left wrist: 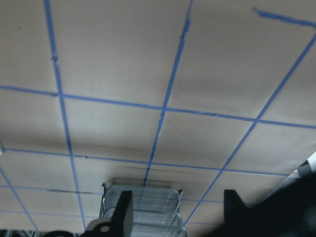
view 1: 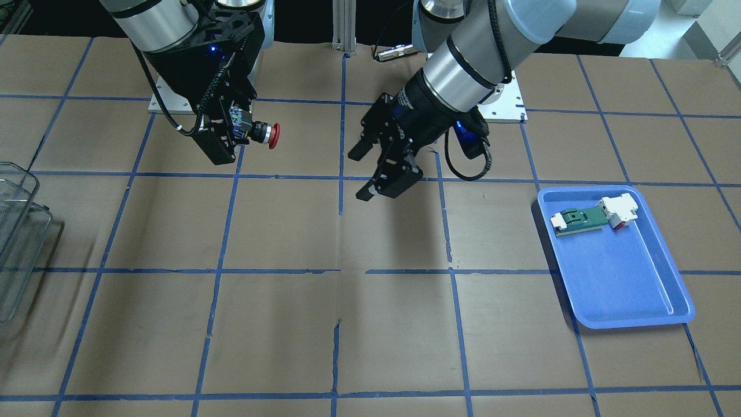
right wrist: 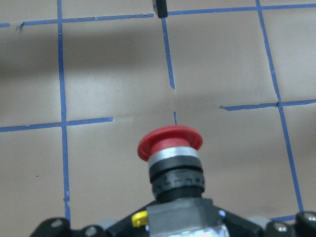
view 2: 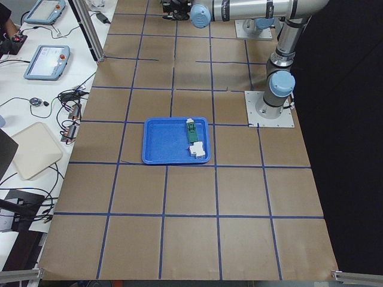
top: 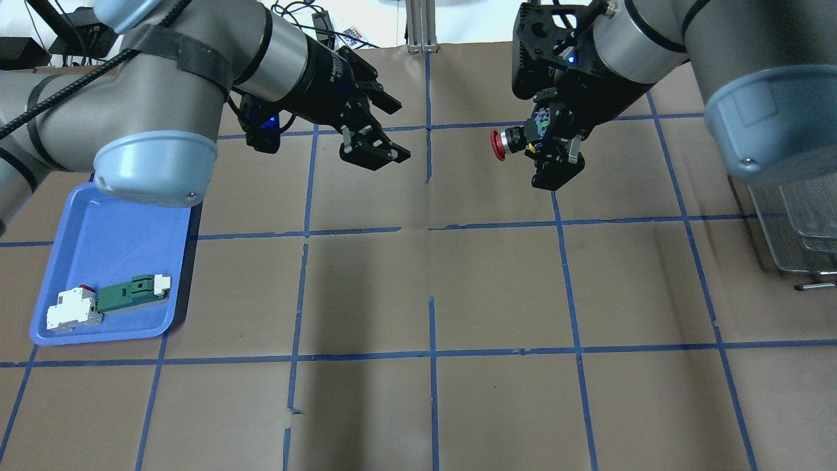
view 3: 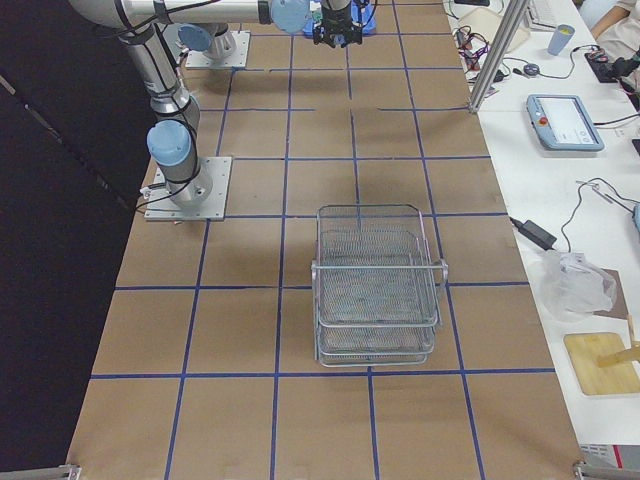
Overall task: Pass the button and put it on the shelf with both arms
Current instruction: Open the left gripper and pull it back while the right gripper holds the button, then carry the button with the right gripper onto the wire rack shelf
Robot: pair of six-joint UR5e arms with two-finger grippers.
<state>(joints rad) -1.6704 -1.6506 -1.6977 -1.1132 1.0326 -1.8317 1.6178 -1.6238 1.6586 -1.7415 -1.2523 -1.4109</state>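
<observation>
**Button in the right pincer, held in the air, left pincer empty**

The table (top: pixel 497 288) is covered in brown paper marked into squares with blue tape. Both arms reach out over its far half in the overhead view. The left arm (top: pixel 163 72) comes in from that view's left and the right arm (top: pixel 719 52) from its right, with their ends turned towards each other.

The shelf (view 3: pixel 378 285), a tiered silver wire rack, stands on the table at the robot's right end, well apart from both arm tips. A blue tray (top: pixel 118 229) lies at the opposite end, on the robot's left.

The left pincer (top: pixel 392 131) hangs above the table with its two fingers spread wide and nothing between them. The right pincer (top: pixel 546 140) is closed around the rear block of the button (top: pixel 513 142) and holds it clear of the table.

The button lies roughly level, and its red cap points across the middle tape line towards the left pincer. A clear gap separates the cap from the left fingertips. From the right wrist camera, the red cap, silver ring and black collar jut forward from between the fingers.

Two small parts lie in the tray, touching end to end. One is a flat green-and-white part (top: pixel 131 294) and the other a white-and-red block (top: pixel 73 309).
</observation>
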